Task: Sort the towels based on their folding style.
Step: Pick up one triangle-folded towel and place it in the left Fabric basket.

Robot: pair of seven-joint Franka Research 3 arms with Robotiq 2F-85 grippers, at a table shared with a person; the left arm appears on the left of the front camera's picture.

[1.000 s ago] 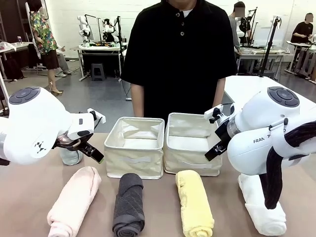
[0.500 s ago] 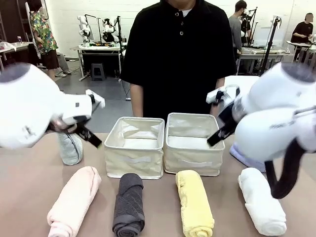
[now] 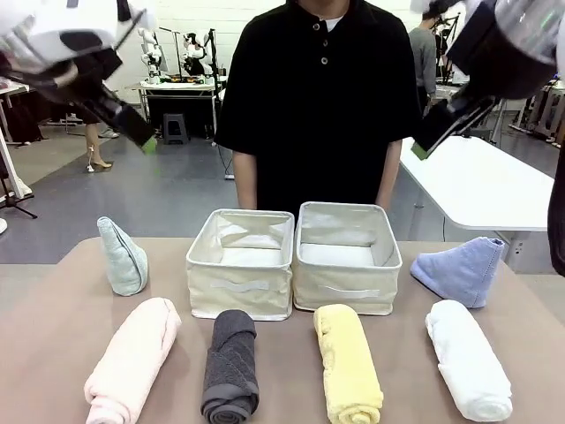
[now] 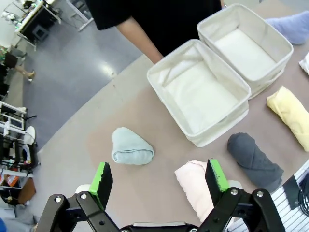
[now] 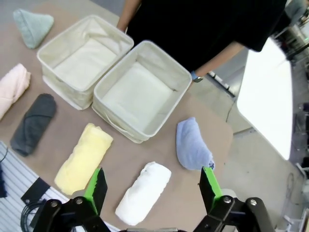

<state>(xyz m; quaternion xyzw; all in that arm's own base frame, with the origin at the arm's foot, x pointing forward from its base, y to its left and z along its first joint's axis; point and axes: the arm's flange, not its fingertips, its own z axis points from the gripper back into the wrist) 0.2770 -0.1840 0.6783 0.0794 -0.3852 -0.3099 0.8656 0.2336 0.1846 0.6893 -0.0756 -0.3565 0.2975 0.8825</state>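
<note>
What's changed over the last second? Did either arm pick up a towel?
Both arms rose from low over the table's back corners to high above it. The left gripper and right gripper are open, holding nothing. The grey-green cone towel and blue cone towel are now uncovered. Pink roll, dark grey roll, yellow roll, white roll, left bin and right bin stayed put.

Left gripper (image 3: pixel 141 134) and right gripper (image 3: pixel 426 141) blurred in front view
</note>
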